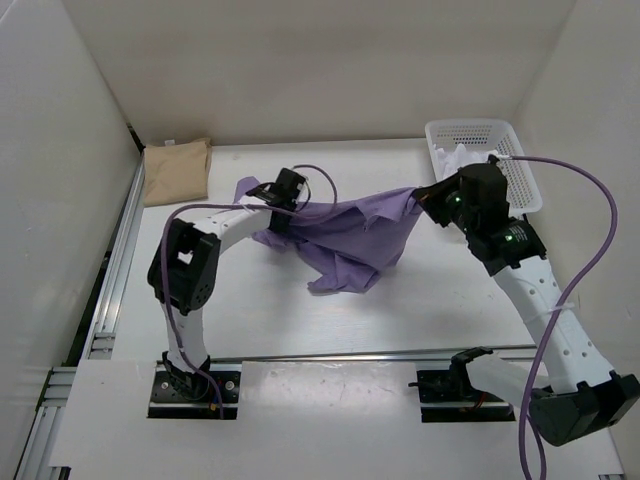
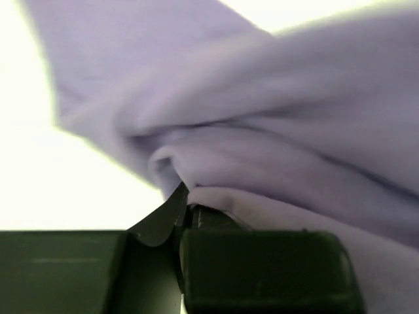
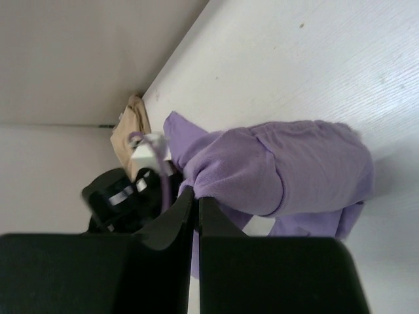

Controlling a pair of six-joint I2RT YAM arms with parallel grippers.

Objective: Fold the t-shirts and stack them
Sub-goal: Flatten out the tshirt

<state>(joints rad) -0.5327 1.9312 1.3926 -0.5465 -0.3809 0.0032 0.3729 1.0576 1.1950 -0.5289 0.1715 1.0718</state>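
Observation:
The lavender purple t-shirt (image 1: pixel 345 240) hangs stretched between my two grippers above the table's middle, its lower part sagging to the surface. My left gripper (image 1: pixel 268 212) is shut on its left edge; in the left wrist view (image 2: pixel 183 203) the cloth (image 2: pixel 262 131) bunches over the closed jaws. My right gripper (image 1: pixel 428 198) is shut on its right edge; it shows in the right wrist view (image 3: pixel 196 196) pinching the purple shirt (image 3: pixel 288 170). The tan t-shirt (image 1: pixel 176 170) lies folded at the far left and shows in the right wrist view (image 3: pixel 127 134). The white t-shirt (image 1: pixel 462 158) sits in the basket.
A white perforated plastic basket (image 1: pixel 520 170) stands at the far right against the wall, close behind my right gripper. White walls enclose the table on three sides. A metal rail (image 1: pixel 115 270) runs along the left edge.

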